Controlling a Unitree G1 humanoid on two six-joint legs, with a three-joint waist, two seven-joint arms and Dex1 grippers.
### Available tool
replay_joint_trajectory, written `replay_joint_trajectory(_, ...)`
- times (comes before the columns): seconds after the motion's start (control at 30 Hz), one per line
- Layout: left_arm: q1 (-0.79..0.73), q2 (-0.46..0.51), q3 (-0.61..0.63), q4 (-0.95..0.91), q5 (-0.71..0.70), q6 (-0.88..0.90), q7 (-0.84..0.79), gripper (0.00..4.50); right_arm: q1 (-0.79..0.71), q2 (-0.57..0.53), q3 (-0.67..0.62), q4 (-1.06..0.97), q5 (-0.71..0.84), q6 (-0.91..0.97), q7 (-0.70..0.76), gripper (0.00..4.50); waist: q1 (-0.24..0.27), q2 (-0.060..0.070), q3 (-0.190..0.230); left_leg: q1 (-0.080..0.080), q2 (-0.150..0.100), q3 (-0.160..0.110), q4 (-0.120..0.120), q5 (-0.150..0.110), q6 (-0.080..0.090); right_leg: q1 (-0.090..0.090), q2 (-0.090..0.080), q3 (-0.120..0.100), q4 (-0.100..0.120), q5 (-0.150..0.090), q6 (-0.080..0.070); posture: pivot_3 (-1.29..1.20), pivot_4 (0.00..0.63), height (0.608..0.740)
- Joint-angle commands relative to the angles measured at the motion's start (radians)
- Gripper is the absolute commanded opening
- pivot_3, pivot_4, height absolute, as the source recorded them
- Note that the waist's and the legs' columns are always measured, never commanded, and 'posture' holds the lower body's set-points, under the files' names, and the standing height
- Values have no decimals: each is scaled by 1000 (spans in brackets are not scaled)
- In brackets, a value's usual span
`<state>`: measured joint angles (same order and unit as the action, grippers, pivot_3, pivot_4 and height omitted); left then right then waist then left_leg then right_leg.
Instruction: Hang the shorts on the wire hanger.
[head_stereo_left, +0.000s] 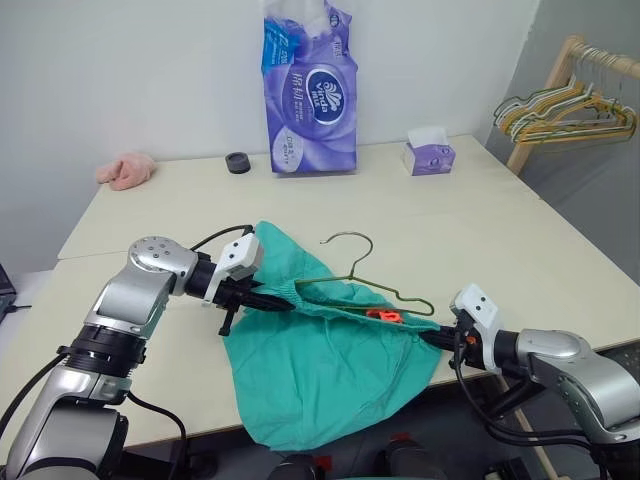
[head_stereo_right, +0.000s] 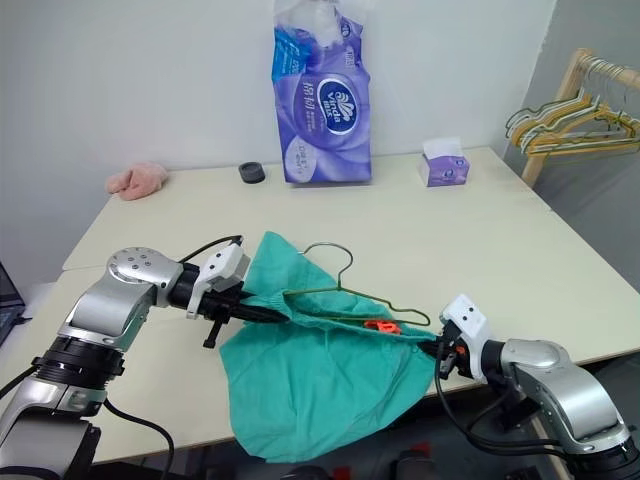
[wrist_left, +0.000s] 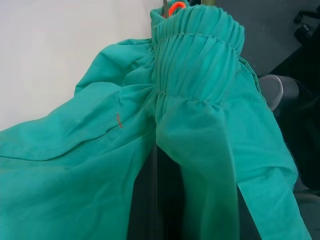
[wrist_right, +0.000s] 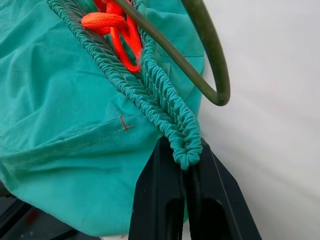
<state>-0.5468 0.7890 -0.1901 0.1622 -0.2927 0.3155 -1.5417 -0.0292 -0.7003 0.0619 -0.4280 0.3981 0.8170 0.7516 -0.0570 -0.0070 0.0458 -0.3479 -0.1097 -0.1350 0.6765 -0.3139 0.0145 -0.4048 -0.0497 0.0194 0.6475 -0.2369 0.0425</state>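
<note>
Nearest us, the shorts (head_stereo_left: 330, 370) hang over the near edge of the surface (head_stereo_left: 480, 220), waistband stretched between both arms. Our left pincer (head_stereo_left: 285, 303) and right pincer (wrist_right: 192, 165) are each clamped on a waistband end. Resting on that waistband, the wire hanger (head_stereo_left: 365, 283) seems partly threaded; seating remains. Beyond the shorts stand a tissue pack (head_stereo_left: 310, 95) and tissue box (head_stereo_left: 430, 152).
</note>
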Motion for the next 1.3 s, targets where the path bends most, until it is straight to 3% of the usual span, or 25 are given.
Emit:
replay_joint_trajectory(0.03,-3,25,12,-7,11,-32,-10,0,-1,-23,-32,-7,9,-12,11,14,0,0,0,0,0,0,0,0,0,0,0,0,0,0,0,-160,19,740)
replay_joint_trajectory(0.73,-27,15,34,-15,-38,9,1,0,-25,-90,-119,106,28,-34,27,14,0,0,0,0,0,0,0,0,0,0,0,0,0,0,0,-168,12,740)
replay_joint_trajectory(1.07,-35,3,4,75,75,-113,64,0,-13,-175,-121,-53,59,-31,76,14,0,0,0,0,0,0,0,0,0,0,0,0,0,0,0,-175,19,740)
replay_joint_trajectory(1.2,-51,-23,-16,84,122,-151,113,0,-98,-229,-79,-74,31,-46,99,14,-1,0,0,0,0,0,0,0,0,0,0,0,0,0,0,-188,22,740)
replay_joint_trajectory(1.3,-60,-81,-54,12,152,-132,165,0,-255,-247,44,-68,-39,-75,128,14,-2,0,0,0,0,0,0,0,0,0,0,0,-1,0,0,-191,21,740)
